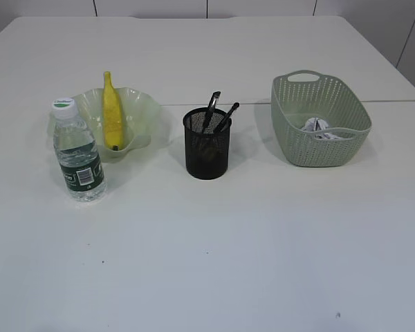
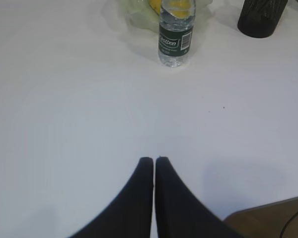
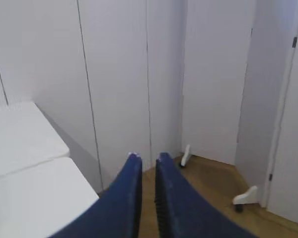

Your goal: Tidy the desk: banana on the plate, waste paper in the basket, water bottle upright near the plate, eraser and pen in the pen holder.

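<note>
- Status: looks like the tidy is finished, or at its last check; no step visibly in hand.
- Banana (image 1: 112,112) lies in the plate (image 1: 142,105); water bottle (image 1: 77,151) stands upright just in front of the plate on the desk (image 1: 228,256).
- Waste paper (image 1: 317,128) sits inside the basket (image 1: 296,142).
- Pen holder (image 1: 207,144) has two dark pens (image 1: 213,111) sticking out; eraser not visible, can't confirm it's inside the mesh.
- Left gripper (image 2: 154,161): jaws pressed together, empty, high over bare desk, bottle well ahead of it, holder far right.
- Right gripper (image 3: 147,159): jaws a narrow slit apart, nothing between them, pointed off the table edge toward the wall, away from all items.
- Next move, my call: verify the eraser, otherwise park both arms.
</note>
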